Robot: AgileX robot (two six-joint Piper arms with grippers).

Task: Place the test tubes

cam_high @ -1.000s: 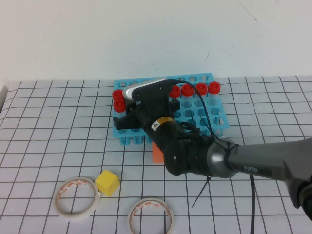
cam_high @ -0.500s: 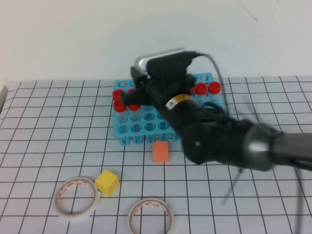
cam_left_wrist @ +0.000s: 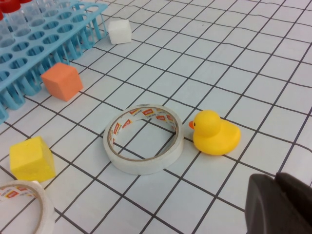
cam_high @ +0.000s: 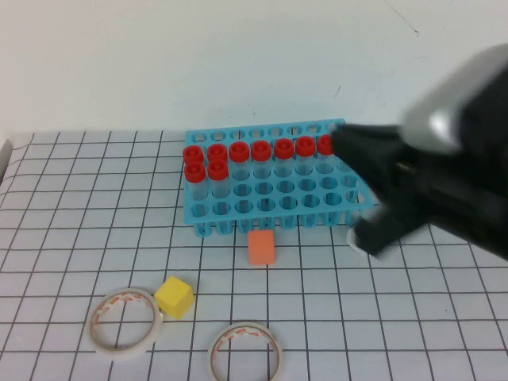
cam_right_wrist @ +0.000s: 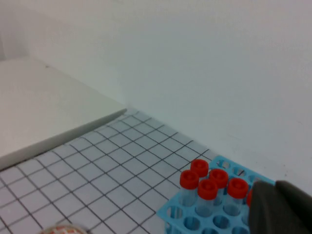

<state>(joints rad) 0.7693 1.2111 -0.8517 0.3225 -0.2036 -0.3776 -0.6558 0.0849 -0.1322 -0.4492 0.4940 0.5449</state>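
Up and off to the right goes the right arm (cam_high: 444, 182), which a second ago hung low over the left half of the rack (cam_high: 274, 194); it now fills the right side of the high view as a blur and hides the rack's right end. The right gripper (cam_right_wrist: 282, 208) is lifted clear of the rack and appears only as a dark shape at the edge of its own wrist view. Its jaws are pressed together, and nothing is seen between them.

With the arm out of the way, the blue rack stands at the back of the gridded table (cam_high: 71, 238). The red-capped test tubes (cam_high: 238, 151) stand upright in its holes. Seven show along the back row, and two more sit in the next row at its left end (cam_high: 206, 171). The remaining holes in view are open.

An orange cube (cam_high: 261, 247) lies just in front of the rack. Nearer the robot are a yellow cube (cam_high: 174, 297) and two rolls of tape (cam_high: 125, 319), one just beside the yellow cube and the other (cam_high: 247, 349) further right.

The left gripper (cam_left_wrist: 280, 207) hangs over the near part of the table, with its jaws closed on nothing. A yellow rubber duck (cam_left_wrist: 214, 132) sits against one tape roll, and a white cube (cam_left_wrist: 119, 31) lies by the rack's corner.
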